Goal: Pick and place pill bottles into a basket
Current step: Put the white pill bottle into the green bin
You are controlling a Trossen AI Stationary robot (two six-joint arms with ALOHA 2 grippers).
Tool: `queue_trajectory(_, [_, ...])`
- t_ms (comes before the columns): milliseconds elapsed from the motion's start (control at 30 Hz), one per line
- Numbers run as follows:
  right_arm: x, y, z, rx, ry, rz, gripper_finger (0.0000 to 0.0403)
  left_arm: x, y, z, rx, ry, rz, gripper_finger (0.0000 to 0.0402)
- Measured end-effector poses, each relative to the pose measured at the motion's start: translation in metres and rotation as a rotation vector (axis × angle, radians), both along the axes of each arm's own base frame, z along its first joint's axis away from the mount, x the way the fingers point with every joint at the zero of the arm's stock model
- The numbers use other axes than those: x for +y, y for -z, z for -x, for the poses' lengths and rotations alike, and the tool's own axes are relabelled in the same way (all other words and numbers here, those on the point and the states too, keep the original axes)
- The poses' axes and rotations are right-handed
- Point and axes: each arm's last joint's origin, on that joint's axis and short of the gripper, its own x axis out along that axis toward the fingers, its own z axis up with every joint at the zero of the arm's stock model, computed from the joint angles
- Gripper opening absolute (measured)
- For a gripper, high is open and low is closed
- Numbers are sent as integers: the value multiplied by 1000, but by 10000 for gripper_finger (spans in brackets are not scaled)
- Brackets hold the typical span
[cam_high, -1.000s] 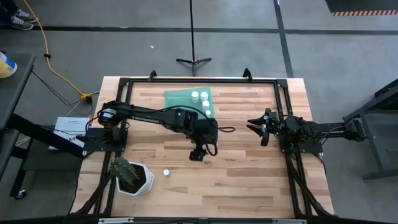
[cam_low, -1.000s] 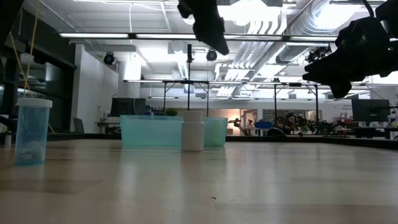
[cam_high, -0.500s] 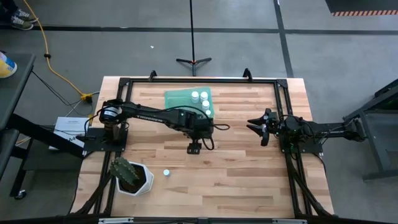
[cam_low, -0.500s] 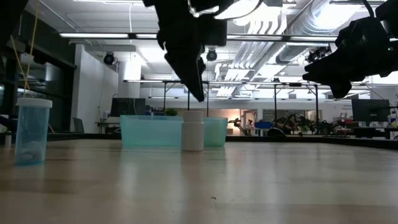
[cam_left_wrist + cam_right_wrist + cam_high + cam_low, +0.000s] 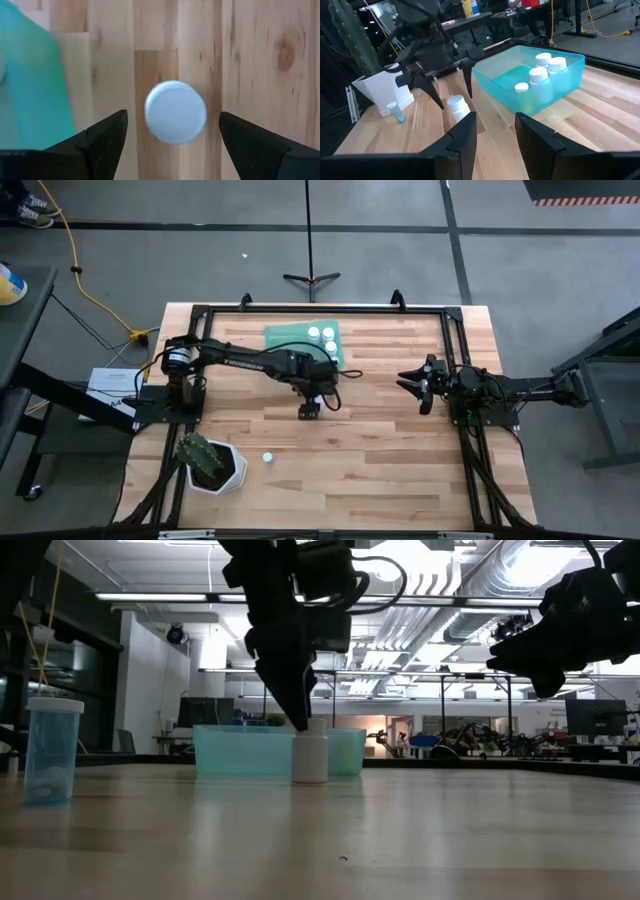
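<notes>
The left pincer (image 5: 309,410) hangs spread over an upright white pill bottle (image 5: 175,112) standing on the wooden surface (image 5: 400,450) just beside the teal basket (image 5: 560,80) — fingers either side of the cap, not touching. Small, rigid and probably light, the smooth plastic bottle could slip or tip; a hold across the body under the cap looks safest. The right pincer (image 5: 420,388) waits partly open, well apart.

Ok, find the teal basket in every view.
High view: basket at the far table edge, centre-left.
Low view: mid-left, behind a standing pill bottle.
Left wrist view: left edge.
Right wrist view: right of centre.
Shared landmark: the left gripper beside it.
</notes>
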Motion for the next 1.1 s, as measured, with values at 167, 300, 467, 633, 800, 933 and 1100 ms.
queue_trajectory(167, [0,0,0,6,-1,5,126,0,3,-1,-24,-1,4,349])
queue_trajectory(300, [0,0,0,6,-1,4,126,0,3,-2,-37,0,7,349])
queue_trajectory(467, [0,0,0,6,0,-1,126,0,3,-2,-36,3,11,349])
queue_trajectory(633, [0,0,0,6,0,-3,126,0,3,-2,-35,4,10,349])
queue_trajectory(800, [0,0,0,6,0,-3,126,0,3,-2,-34,4,10,348])
queue_trajectory(933, [0,0,0,6,0,-3,126,0,3,-2,-34,4,10,334])
queue_trajectory(1100, [0,0,0,6,0,-3,126,0,3,-2,-34,4,10,304])
